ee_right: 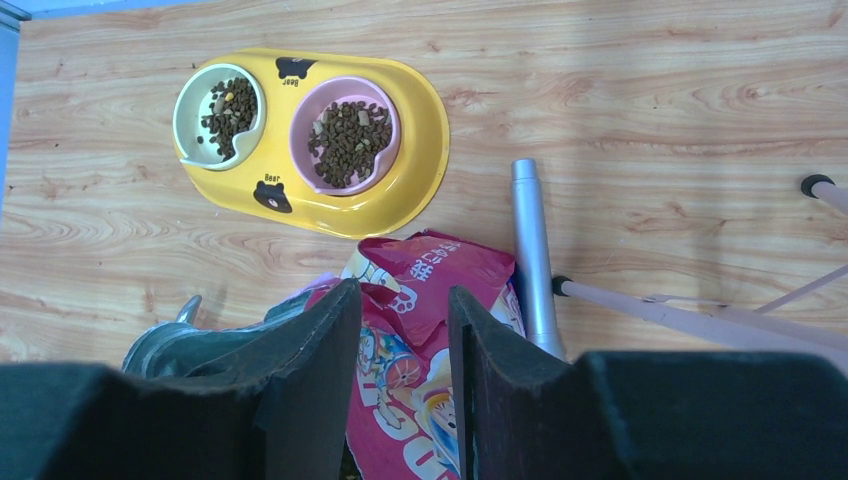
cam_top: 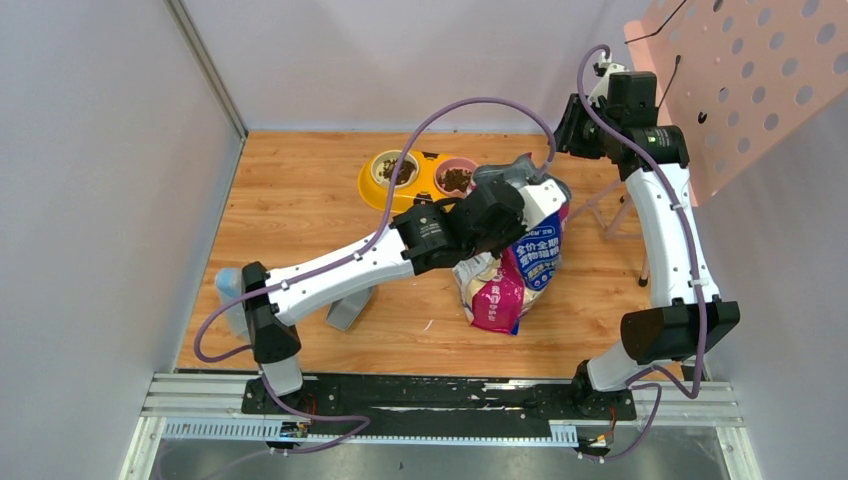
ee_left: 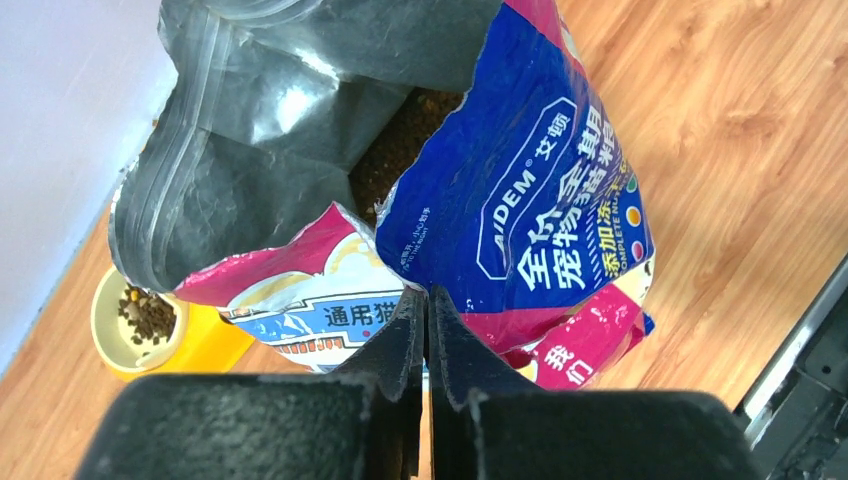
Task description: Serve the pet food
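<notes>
Inside both bowls (ee_right: 296,135): pet food (ee_right: 350,140).

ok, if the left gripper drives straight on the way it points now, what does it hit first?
The printed bag. The left gripper, jaws shut, points into the bag's front near its lower edge. The tips look right up against it, though actual contact is unclear. The yellow bowl tray sits off to the left, out of line.

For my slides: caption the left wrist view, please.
Left pincer shut at the open bag; pet food shows inside.
</notes>
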Robot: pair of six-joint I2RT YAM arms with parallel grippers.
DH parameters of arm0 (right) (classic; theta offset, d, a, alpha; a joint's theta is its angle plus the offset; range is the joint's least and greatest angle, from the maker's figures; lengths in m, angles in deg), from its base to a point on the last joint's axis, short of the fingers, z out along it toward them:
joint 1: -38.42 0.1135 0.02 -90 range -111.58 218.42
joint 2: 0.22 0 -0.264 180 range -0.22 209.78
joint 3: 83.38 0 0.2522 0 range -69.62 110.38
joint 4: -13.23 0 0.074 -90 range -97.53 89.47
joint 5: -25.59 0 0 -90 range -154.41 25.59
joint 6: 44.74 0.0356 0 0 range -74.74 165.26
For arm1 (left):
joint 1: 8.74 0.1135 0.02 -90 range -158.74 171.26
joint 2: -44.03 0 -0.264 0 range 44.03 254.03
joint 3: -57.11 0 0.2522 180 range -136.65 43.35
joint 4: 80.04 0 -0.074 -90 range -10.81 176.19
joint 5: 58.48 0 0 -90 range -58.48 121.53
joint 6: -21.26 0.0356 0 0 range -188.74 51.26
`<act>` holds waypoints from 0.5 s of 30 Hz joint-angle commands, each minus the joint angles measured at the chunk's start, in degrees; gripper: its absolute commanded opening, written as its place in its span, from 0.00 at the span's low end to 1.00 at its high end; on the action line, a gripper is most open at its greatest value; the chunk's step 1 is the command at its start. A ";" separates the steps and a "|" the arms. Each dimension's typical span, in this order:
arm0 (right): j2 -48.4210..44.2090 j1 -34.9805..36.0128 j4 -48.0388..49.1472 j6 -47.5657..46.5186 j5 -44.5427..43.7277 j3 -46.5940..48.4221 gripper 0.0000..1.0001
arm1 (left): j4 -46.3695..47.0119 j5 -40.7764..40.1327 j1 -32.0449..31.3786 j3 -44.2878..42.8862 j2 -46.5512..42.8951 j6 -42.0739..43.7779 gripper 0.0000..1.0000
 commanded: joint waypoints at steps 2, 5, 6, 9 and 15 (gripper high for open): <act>-2.00 -1.16 2.06 -1.63 2.82 -0.43 0.38 | -1.02 7.28 4.81 3.76 -9.87 5.66 0.00; -2.70 -1.59 2.39 -5.12 7.72 -1.42 0.43 | -0.75 9.58 7.27 5.09 -13.75 11.22 0.00; -2.74 -1.67 2.44 -5.97 8.77 -1.66 0.50 | -0.47 10.31 7.89 5.04 -15.26 13.73 0.00; -3.02 -2.02 2.34 -4.79 11.91 -1.68 0.61 | 0.65 11.53 10.65 4.10 -17.03 19.33 0.00; -3.36 -2.20 2.80 -6.31 17.69 -2.41 0.67 | -0.11 11.48 13.25 4.68 -19.43 25.52 0.00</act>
